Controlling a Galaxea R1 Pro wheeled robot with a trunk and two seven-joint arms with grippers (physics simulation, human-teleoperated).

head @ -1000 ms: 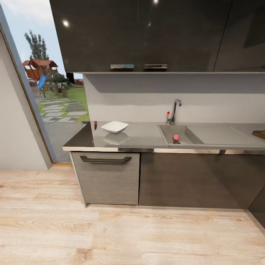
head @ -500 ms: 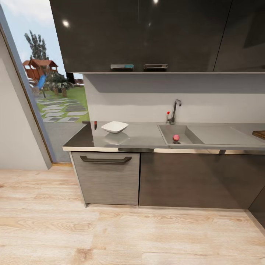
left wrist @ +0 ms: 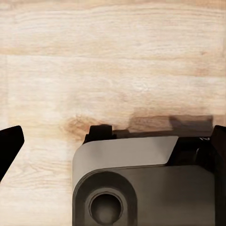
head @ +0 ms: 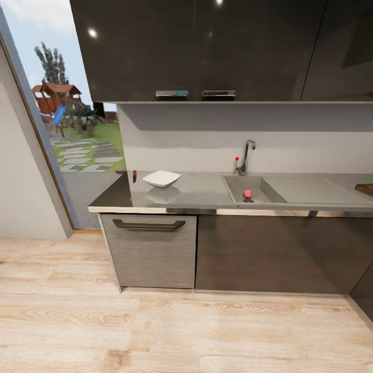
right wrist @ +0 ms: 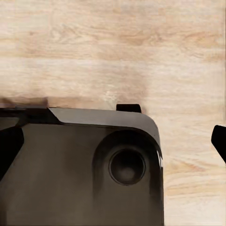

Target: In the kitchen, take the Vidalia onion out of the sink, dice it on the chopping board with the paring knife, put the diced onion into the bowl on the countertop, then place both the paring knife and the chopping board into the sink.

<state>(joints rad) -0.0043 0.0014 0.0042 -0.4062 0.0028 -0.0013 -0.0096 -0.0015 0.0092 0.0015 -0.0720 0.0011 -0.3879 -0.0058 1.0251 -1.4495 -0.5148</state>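
A small reddish round onion (head: pixel 248 194) lies in the grey sink (head: pixel 235 185), near the drain, below the chrome tap (head: pixel 246 156). On the grey countertop (head: pixel 204 189), left of the sink, stands the white bowl (head: pixel 161 178). The paring knife (head: pixel 134 176) with its red-brown handle is at the counter's far left. A corner of the dark chopping board (head: pixel 366 189) shows at the right edge, past the drainboard. In the wrist views my left gripper (left wrist: pixel 113 141) and right gripper (right wrist: pixel 114 143) hang open over the wooden floor, fingertips wide apart, holding nothing.
Dark wall cabinets (head: pixel 207 49) hang over the counter, and grey base cabinets (head: pixel 150 248) sit below it. A glass door (head: pixel 67 129) at the left looks onto a garden. Light wood floor (head: pixel 155 326) lies between me and the counter. My dark base (left wrist: pixel 141 188) shows under both wrists.
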